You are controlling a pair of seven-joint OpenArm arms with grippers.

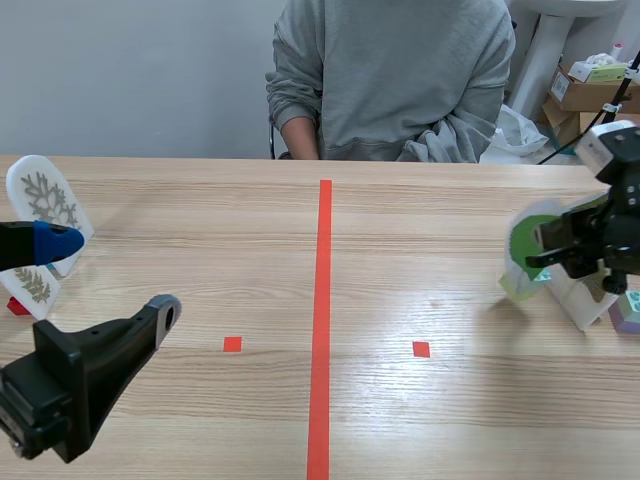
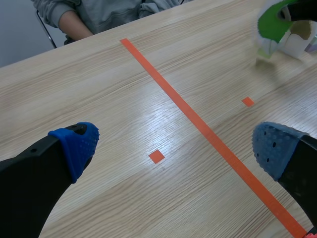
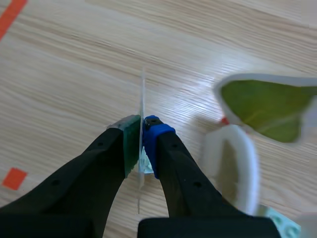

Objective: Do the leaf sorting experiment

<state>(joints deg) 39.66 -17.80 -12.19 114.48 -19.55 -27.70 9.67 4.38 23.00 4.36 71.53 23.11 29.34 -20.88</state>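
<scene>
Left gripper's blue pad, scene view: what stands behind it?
Two white leaf cards: upper card with a pale branching leaf, lower card with an olive leaf. The pad covers where they meet.

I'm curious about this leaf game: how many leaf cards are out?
5. Two leaf cards sit at the table's left edge, a third card is pinched in the right gripper, two more cards stand beside it. Others may be hidden.

No text can be read anywhere — labels on the cardboard boxes (image 1: 588, 92) are too small.
</scene>
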